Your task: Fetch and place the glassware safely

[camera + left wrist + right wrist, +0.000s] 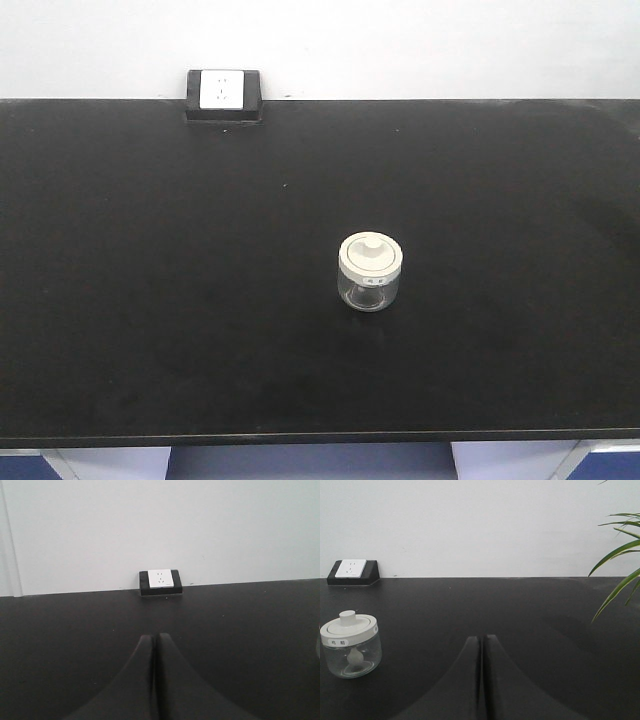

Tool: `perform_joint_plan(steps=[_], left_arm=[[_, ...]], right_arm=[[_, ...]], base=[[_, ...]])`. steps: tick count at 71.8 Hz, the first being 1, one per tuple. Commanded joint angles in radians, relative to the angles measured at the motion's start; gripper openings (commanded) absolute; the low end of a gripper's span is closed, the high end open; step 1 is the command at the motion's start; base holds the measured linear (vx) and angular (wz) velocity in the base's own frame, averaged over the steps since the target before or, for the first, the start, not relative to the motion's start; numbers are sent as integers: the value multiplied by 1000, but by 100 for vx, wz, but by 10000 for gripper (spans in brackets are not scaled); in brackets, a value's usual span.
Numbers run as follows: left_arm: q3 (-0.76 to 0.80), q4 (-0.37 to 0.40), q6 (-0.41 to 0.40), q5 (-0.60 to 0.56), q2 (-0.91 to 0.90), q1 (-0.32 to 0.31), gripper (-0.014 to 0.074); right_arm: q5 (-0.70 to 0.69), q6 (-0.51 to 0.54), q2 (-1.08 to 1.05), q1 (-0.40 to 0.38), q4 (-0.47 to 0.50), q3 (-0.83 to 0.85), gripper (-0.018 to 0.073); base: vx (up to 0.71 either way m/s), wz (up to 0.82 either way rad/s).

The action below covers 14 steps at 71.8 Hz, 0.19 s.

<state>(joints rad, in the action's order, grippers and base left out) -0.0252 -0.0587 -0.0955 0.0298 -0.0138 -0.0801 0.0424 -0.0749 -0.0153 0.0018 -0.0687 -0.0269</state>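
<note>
The big matte black countertop (150, 300) takes up nearly everything in the front view, flat and smooth with a thin pale edge along the near side and a few tiny dust specks. Behind it runs a plain off-white wall (420, 45), no texture to speak of. Below the front edge you can just see bits of white and blue cabinet fronts (500, 462).

In the right wrist view, 1 plant with long thin green leaves (620, 555) pokes in from the right side, only the leaf tips visible.

Then 1 wedge-shaped black socket box with a white square faceplate (223, 95) sits at the back of the counter, right against the wall.

The black left gripper (154, 645) has its 2 smooth, curved fingers pressed together with only a hairline seam between them, holding nothing. The black right gripper (481, 647) looks the same: 2 fingers closed tight, nothing held.

Smallest thing: 1 small squat clear glass jar with a round off-white lid (370, 272). The lid has a central knob and a small white label on its rim with tiny print I can't read. It stands upright on the bare counter a bit right of centre, well apart from the socket box, and off to the left of the right gripper, not touching it. Through the glass there's a pale shape under the lid; can't tell what it is.
</note>
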Motion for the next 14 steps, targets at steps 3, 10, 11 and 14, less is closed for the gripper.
perform_joint_plan(steps=[3, 10, 11, 14], left_arm=[[-30, 8, -3, -70, -10, -5, -7], [-30, 8, -3, -70, -10, -5, -7], [-30, 8, -3, -70, -10, -5, -7], [-30, 8, -3, -70, -10, -5, -7]], right_arm=[[-77, 6, -6, -7, -4, -20, -8], [-77, 6, -6, -7, -4, -20, -8], [-77, 6, -6, -7, -4, -20, -8], [-77, 6, -6, -7, -4, -20, -8]], base=[[0, 0], [0, 0], [0, 0], [0, 0]])
